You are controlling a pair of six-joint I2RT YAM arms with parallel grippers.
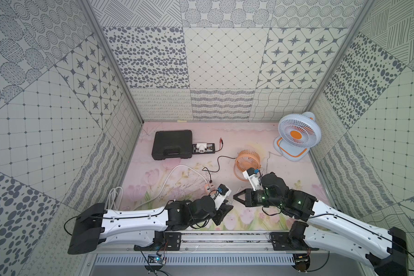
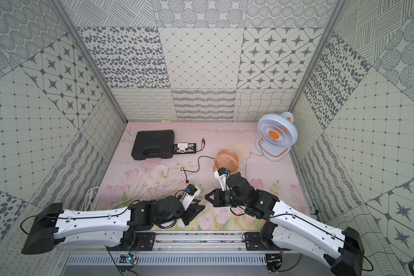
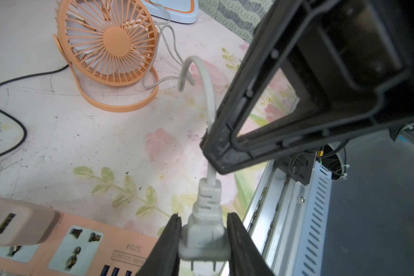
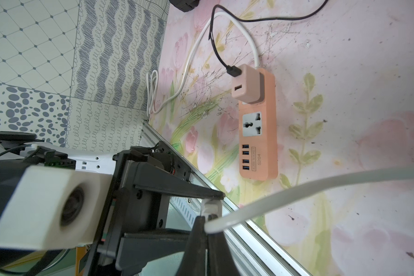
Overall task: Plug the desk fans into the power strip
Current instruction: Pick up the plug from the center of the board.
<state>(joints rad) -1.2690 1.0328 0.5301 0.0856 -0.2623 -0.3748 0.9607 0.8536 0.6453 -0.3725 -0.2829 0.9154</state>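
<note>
Transfer of the plug above the near edge of the surface. We see the left tool [image 3: 202, 216] with its two black fingers pressed against the flanks of the white two-pin plug [image 3: 204, 235]. The right tool [image 4: 204, 223], pressed together, pinches the grey-white cord [image 3: 209, 100] just behind the plug. The power strip [image 4: 269, 133] lies flat just beside the left tool, with one white socket [image 4: 252, 124] free and the neighbouring one filled by a pink adapter [image 4: 246, 83]. The desk fan [image 1: 296, 133] stands upright in the far right corner, well apart. We judge three hazards. The pins appear to point back toward the left tool's palm and not at the socket, so insertion without a turn would jam them. The cord, pinched so near the plug, could twist it in a light grip if the arms part. The strip looks light and unfixed, so an oblique push may slide it, and the adapter crowds the free socket. The surface [image 1: 285, 174] is a scuffed pink floral sheet, also bearing an orange fan [image 1: 247, 162] and a black case [image 1: 172, 144]. Patterned grey-and-white panels [image 1: 222, 57] wall the cell on three sides.
</note>
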